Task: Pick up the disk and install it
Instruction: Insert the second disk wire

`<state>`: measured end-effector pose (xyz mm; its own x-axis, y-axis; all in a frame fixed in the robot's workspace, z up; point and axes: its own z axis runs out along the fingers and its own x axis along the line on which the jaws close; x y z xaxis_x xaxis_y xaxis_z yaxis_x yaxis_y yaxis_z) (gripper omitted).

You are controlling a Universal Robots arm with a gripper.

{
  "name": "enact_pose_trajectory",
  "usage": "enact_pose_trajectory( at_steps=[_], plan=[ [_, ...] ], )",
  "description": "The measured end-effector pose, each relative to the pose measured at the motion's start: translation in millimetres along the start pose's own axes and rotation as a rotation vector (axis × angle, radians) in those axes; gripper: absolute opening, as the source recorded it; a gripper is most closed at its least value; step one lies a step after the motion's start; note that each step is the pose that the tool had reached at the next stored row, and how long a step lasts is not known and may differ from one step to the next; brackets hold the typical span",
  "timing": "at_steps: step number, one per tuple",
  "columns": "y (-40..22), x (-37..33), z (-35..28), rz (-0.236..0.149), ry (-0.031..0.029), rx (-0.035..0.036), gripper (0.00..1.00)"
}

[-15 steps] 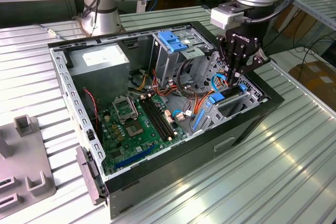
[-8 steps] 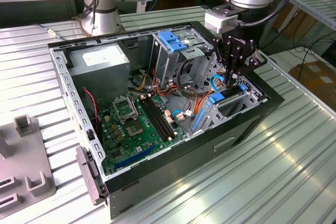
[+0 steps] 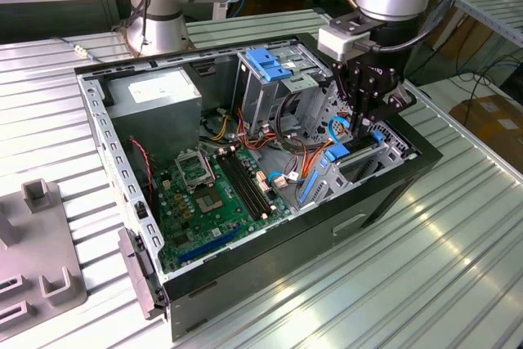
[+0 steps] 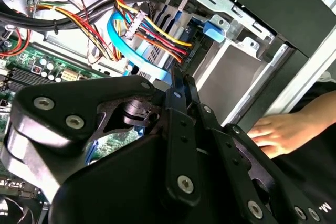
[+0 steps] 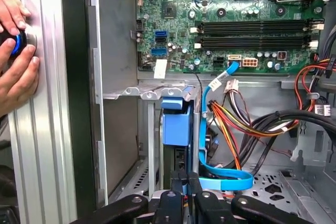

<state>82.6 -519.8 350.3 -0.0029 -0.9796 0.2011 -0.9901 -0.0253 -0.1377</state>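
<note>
Inside one open computer case (image 3: 392, 171), one pincer (image 3: 365, 124) pinched shut on one upright disk (image 5: 177, 129), two hands (image 5: 16, 61) nearby.

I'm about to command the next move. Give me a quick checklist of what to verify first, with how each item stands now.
1. Hand at the drive bay: ok. The hand is down inside the case, at the bay.
2. Disk in its slot: ok. The disk stands in the bay by the hand.
3. Disk fully seated: cannot tell.
4. Cables clear: not ok. The blue flat cable loops right beside the hand.
5. People clear: not ok. A person's hands are beside the case.
</note>
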Motion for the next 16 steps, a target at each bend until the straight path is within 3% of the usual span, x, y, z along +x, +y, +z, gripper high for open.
enact_pose_trajectory(
  at_steps=[2,3,4,5,7,8,9,16],
  plan=[
    [0.2,2.3,1.4,0.002,-0.0108,0.0011,0.16],
    [0.3,4.3,2.2,0.003,-0.0190,0.0014,0.16],
    [0.3,6.3,3.0,0.004,-0.0274,0.0016,0.16],
    [0.5,9.1,3.9,0.006,-0.0413,0.0017,0.16],
    [0.7,12.2,5.0,0.009,-0.0604,0.0015,0.16],
    [0.7,13.0,5.3,0.010,-0.0660,0.0015,0.16],
    [0.7,13.5,5.5,0.010,-0.0693,0.0016,0.16],
    [-0.8,14.9,6.4,0.010,-0.0696,0.0015,0.16]
  ],
)
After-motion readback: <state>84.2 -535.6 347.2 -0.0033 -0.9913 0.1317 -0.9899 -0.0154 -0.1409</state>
